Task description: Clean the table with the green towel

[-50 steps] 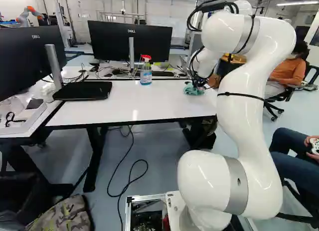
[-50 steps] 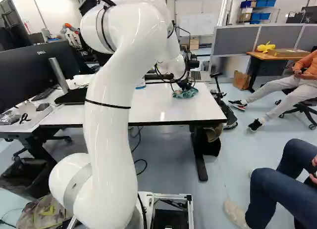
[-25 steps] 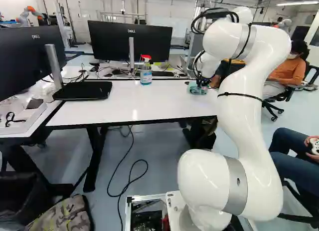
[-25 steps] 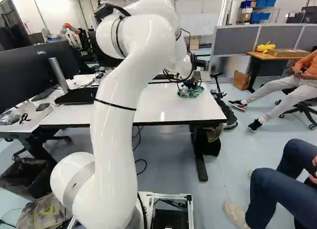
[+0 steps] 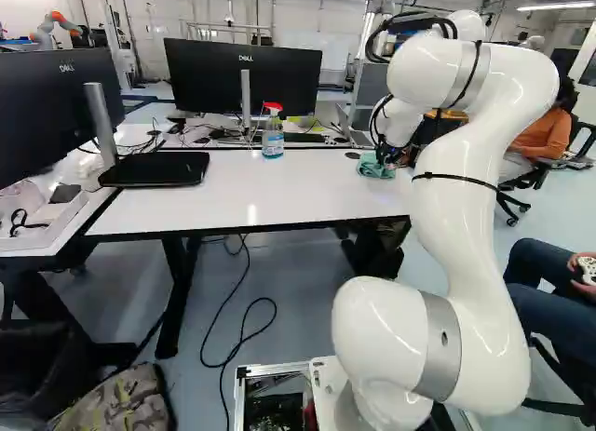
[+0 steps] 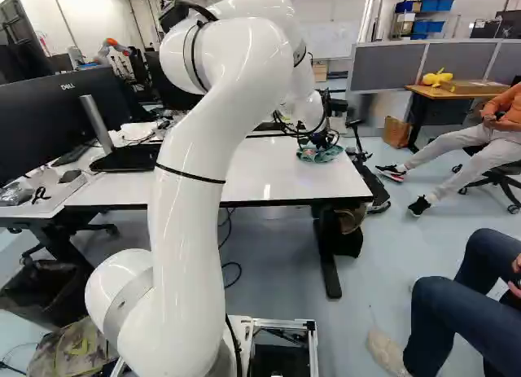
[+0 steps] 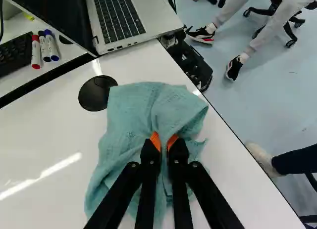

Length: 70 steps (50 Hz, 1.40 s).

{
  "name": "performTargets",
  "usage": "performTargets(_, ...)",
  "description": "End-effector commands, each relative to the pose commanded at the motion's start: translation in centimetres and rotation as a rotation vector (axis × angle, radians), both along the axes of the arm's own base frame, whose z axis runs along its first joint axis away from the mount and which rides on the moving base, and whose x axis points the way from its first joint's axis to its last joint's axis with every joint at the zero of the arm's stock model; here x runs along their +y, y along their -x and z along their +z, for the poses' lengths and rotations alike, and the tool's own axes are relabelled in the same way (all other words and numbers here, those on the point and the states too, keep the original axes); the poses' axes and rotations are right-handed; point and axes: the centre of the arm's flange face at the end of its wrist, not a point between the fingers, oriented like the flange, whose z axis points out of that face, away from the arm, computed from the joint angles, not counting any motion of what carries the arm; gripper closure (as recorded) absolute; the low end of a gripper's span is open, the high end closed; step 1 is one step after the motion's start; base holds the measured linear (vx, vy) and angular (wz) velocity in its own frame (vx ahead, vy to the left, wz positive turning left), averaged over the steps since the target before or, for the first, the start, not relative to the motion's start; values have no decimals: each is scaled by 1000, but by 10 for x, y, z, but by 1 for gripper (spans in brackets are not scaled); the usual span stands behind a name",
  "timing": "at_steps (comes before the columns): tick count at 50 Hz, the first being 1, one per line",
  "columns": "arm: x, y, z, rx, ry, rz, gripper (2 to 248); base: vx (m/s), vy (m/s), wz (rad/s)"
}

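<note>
"Biggest first. Table?"

"White table [image 7: 49, 140], glossy top, so I expect cloth to slide easily. I'd keep modest downward pressure."

"Next size down?"

"Laptop [image 7: 116, 19], well ahead of my fingers. I want the wipe to stop short of it."

"Towel?"

"Green towel [image 7: 130, 113], on the tabletop near the end at the right of the left base view. One corner is close to the table's edge; can't tell if it hangs over. Looks thin, loose weave. I judge it light, limp, nothing to break. It'll drag and bunch, won't push flat."

"Gripper [image 7: 164, 145] state?"

"Pinching a raised fold of towel near its middle, cloth between both fingers. Good spot: slack spreads either side as a wiping pad. If it slips, I'd regrab a thick central ridge, not a thin corner."

"Smaller stuff?"

"Black disc [image 7: 95, 93], right beside the towel. Cloth might snag on its rim."

"Smallest?"

"Orange pads [image 7: 155, 140], tips down in the folds. I'd avoid scraping them on the top."
</note>
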Motion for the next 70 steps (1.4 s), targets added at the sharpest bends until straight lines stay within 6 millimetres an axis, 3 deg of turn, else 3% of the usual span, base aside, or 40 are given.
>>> performTargets(25,8,39,4,31,-15,-15,216,0,0,0)
performTargets(56,62,40,7,48,-21,60,216,0,0,0)
performTargets(70,86,29,6,48,-20,101,216,0,0,0)
